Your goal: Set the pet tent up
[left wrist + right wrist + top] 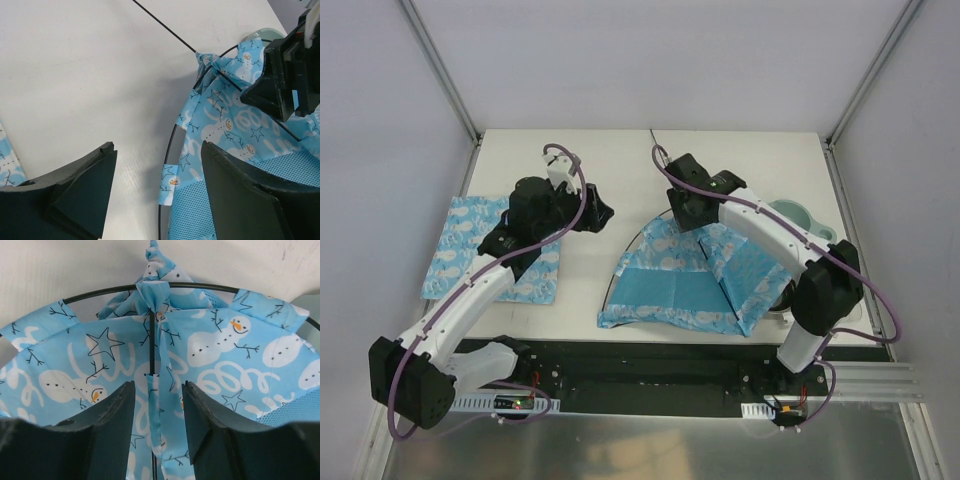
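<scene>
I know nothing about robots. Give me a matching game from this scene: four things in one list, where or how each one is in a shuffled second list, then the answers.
Things:
1. pet tent
2. mat
3. left gripper
4. right gripper

Places or states:
A. open above the bare table, beside the tent
B. lying flat at the table's left edge
C. fingers on either side of a thin black pole
D. slumped low, right of the table's middle, not yet standing

Pairs: 1-D, 2-B, 3-A, 4-C
</scene>
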### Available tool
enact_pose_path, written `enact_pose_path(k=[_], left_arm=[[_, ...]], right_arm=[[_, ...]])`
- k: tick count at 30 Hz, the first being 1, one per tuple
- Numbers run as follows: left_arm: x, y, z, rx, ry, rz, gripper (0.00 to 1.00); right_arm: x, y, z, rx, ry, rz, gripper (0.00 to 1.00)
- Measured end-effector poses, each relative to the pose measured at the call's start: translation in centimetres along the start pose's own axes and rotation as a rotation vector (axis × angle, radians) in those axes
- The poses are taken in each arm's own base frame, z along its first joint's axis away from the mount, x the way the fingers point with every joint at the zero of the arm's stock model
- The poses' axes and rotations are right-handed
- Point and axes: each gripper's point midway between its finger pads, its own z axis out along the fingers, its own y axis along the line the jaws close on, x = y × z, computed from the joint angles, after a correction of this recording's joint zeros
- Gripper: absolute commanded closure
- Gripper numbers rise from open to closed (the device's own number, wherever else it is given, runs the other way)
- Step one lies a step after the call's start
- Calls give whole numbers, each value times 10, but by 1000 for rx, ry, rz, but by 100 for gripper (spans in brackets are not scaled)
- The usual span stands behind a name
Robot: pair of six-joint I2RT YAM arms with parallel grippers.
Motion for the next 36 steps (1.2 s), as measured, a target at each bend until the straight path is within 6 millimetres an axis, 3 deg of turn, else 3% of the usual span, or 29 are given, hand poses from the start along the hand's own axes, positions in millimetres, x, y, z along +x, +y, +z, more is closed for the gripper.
enact_pose_path(k=[5,8,10,19,23,26,31,36], left_arm=[[-3,5,-10,-32,-13,25,29],[-5,9,-13,-51,-20,42,29],[-5,13,-15,-66,-19,49,28],[-11,20,-34,-128,-22,92,28],[-42,15,-53,-168,-75,107,27],[-67,6,-71,-170,-144,123,27],[-89,-8,-95,-148,-215,134,25],[-100,-18,-104,-124,-231,133,25]], right_arm=[[16,3,13,-17,81,-42,62],[21,5,17,-26,107,-67,79],[23,5,18,-30,118,-79,98],[19,4,12,-49,104,-96,100],[12,3,-12,-103,58,-95,100],[6,-1,-44,-145,-2,-81,100],[-6,-5,-96,-231,-141,-79,100],[-17,14,-112,-336,-224,-171,100]])
